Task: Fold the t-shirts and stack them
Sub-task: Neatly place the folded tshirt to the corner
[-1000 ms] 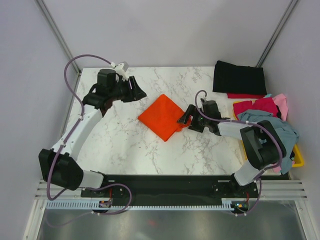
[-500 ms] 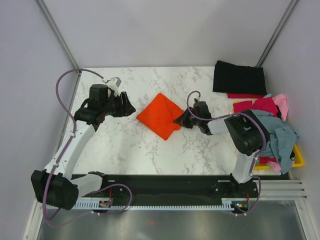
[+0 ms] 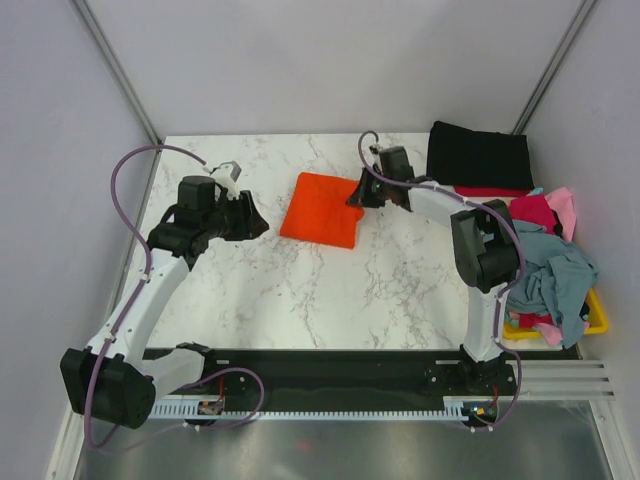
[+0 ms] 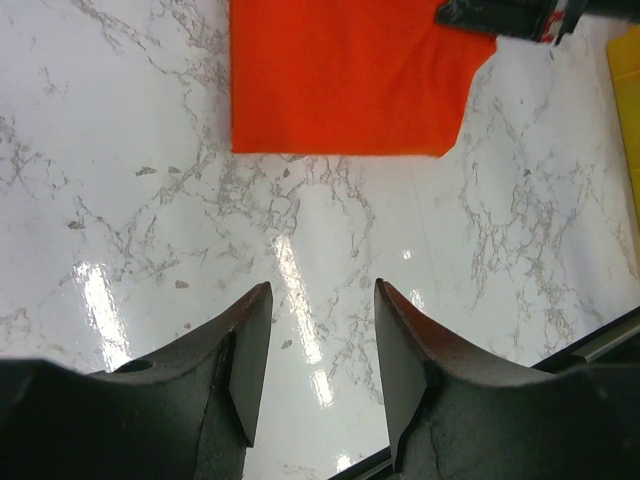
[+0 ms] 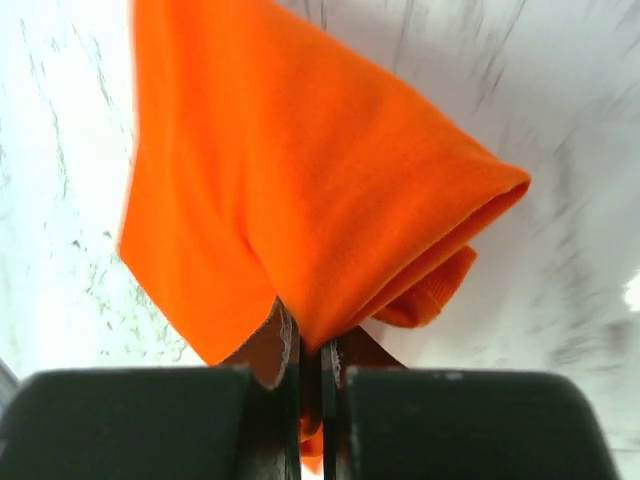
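**A:** How far along was the job on the table (image 3: 400, 270)?

**B:** Part way, I judged. The biggest lot was the unfolded heap at the right edge, lying in and over the yellow bin (image 3: 597, 318). It held a grey-blue t-shirt (image 3: 555, 265) on top, a pink t-shirt (image 3: 563, 205) behind it and a crimson one (image 3: 525, 212) beside that. None of them was folded.

**A:** And what was finished?

**B:** A black t-shirt (image 3: 478, 155) lay folded flat at the far right corner, with a red t-shirt (image 3: 490, 191) showing under its near edge. That looked like the stack begun.

**A:** Where was the orange t-shirt (image 3: 322, 208)?

**B:** Folded into a compact pad near the far middle of the table, well apart from the stack. It looked ready to be carried over, though it was not yet stacked.

**A:** What about the arms?

**B:** The right gripper (image 5: 310, 345) was clenched on the orange t-shirt's right-hand edge, with cloth pinched between its jaws. The left gripper (image 4: 322, 290) hung over bare marble near the shirt's left side, jaws apart and grasping nothing.
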`<action>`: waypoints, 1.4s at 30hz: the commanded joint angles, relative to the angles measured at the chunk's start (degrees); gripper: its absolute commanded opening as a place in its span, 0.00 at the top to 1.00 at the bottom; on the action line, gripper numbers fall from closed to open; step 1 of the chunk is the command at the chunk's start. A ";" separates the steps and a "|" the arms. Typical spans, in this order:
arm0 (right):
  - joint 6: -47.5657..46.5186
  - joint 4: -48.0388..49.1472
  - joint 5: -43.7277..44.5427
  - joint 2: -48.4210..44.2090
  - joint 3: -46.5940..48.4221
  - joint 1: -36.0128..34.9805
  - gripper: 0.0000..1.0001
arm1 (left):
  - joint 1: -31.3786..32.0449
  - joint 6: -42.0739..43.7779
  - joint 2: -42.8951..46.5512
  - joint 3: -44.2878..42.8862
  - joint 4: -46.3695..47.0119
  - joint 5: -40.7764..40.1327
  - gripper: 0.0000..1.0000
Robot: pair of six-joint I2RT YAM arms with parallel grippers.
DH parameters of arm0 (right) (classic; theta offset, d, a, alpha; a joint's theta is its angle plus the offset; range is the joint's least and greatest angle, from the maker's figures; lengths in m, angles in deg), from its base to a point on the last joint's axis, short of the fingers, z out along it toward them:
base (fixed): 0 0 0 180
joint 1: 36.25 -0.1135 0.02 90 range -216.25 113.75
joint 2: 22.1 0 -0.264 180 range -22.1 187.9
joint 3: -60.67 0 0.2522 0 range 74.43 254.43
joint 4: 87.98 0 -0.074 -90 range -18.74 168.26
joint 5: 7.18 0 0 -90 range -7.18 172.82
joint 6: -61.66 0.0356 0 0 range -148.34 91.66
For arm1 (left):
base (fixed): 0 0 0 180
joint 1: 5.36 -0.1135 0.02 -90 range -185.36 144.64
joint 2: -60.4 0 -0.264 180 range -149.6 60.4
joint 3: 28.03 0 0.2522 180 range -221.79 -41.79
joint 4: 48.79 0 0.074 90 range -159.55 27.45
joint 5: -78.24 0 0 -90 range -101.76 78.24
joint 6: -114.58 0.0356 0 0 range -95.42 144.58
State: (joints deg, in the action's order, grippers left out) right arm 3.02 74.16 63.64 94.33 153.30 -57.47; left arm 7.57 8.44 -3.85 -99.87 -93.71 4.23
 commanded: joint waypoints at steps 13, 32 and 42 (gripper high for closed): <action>-39.87 -33.17 29.96 3.55 26.42 7.58 1.00 | -0.18 2.08 0.18 0.43 1.62 0.09 0.49; -57.89 -26.31 35.09 6.18 42.23 18.48 1.00 | -0.01 1.55 -2.99 0.43 1.62 1.94 0.51; -59.39 -24.55 33.51 7.15 47.69 20.95 1.00 | -0.01 1.64 -3.69 0.43 1.62 2.21 0.52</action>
State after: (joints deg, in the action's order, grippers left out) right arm -54.73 45.72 97.63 101.36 196.86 -36.97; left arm 7.59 8.44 -7.50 -99.50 -93.69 5.21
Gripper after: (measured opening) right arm 0.058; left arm 0.485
